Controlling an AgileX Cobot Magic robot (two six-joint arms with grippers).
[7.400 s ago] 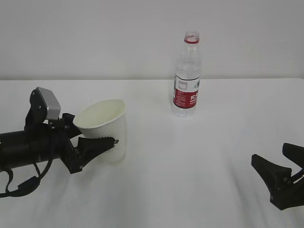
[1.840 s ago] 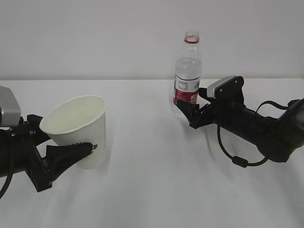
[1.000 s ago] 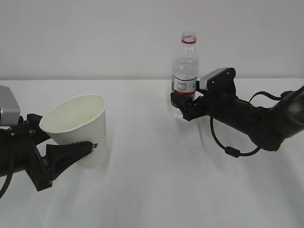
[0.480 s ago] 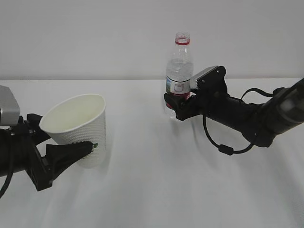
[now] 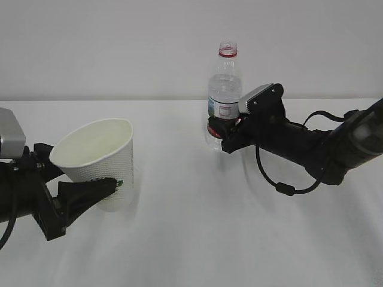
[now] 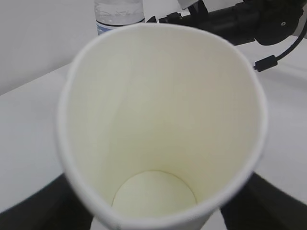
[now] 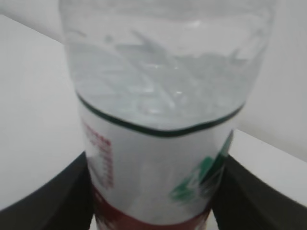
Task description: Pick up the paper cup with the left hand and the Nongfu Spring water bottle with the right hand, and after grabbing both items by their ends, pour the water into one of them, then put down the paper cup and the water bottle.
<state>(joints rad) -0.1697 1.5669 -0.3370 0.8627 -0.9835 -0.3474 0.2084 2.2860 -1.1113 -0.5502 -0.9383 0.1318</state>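
Observation:
The white paper cup (image 5: 99, 158) tilts above the table at the left, my left gripper (image 5: 102, 174) shut on its lower wall. In the left wrist view the paper cup (image 6: 158, 120) fills the frame, its cream inside bare and dry, with black fingers (image 6: 45, 208) at both lower corners. The Nongfu Spring water bottle (image 5: 225, 89) stands upright and uncapped near the middle back. My right gripper (image 5: 217, 133) is shut on its lower label. In the right wrist view the fingers (image 7: 60, 201) press both sides of the bottle (image 7: 153, 158), and water (image 7: 158, 72) shows above the label.
A white table (image 5: 197, 233) runs to a plain white wall behind. The right arm (image 5: 299, 143) reaches in from the right edge with a cable loop (image 5: 281, 186) hanging under it. The bottle (image 6: 117, 12) and right arm (image 6: 240, 19) show beyond the cup's rim.
My right gripper has closed onto the bottle, and bottle and gripper have shifted left together. The left gripper and the cup have risen and shifted together.

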